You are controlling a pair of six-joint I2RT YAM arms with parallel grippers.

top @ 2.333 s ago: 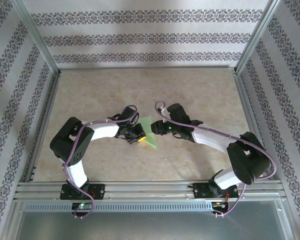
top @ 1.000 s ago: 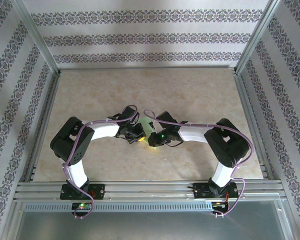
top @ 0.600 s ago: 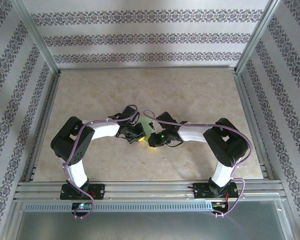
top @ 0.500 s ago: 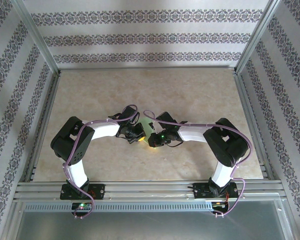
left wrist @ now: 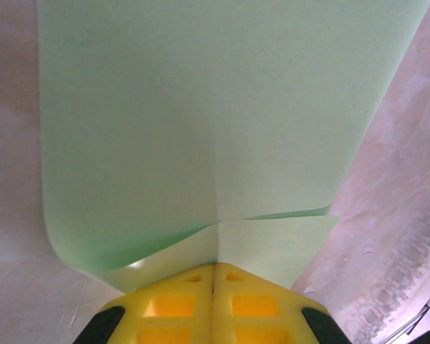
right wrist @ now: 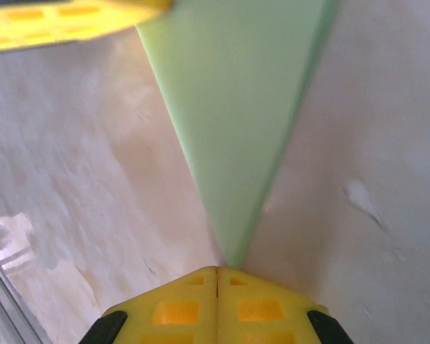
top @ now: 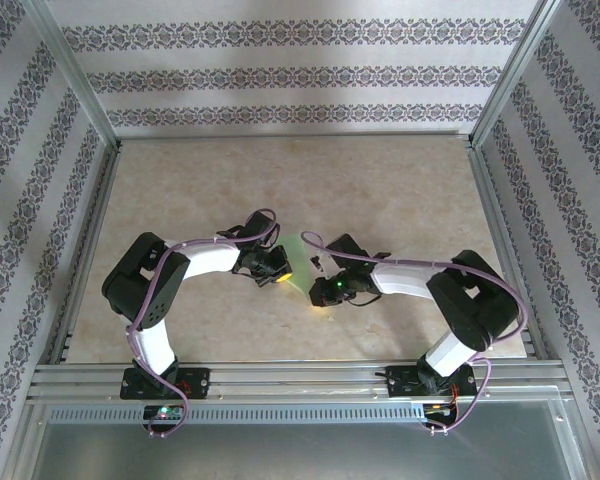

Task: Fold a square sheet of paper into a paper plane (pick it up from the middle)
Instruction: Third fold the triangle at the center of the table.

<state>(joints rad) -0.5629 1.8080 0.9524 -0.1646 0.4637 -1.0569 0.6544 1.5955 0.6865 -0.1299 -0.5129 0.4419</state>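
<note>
The square sheet of paper [top: 302, 258], light green, lies folded between the two grippers at the table's middle. My left gripper [top: 278, 273] is shut on it. In the left wrist view the yellow fingertips [left wrist: 215, 266] pinch the sheet [left wrist: 201, 122] at its crease, with one flap curling over the other. My right gripper [top: 320, 297] is shut at the sheet's near tip. In the right wrist view the paper [right wrist: 236, 107] narrows to a point that meets the closed gripper [right wrist: 217, 269]. No dart-shaped paper plane is in view.
The marble-patterned tabletop [top: 400, 190] is bounded by aluminium frame rails [top: 280, 375] and patterned walls. The left gripper's yellow finger [right wrist: 57, 21] shows at the top of the right wrist view. Both arms bend inward, close together.
The right gripper has slid toward the near right, away from the left gripper, and now sits at the paper's tip. The left arm has stayed put.
</note>
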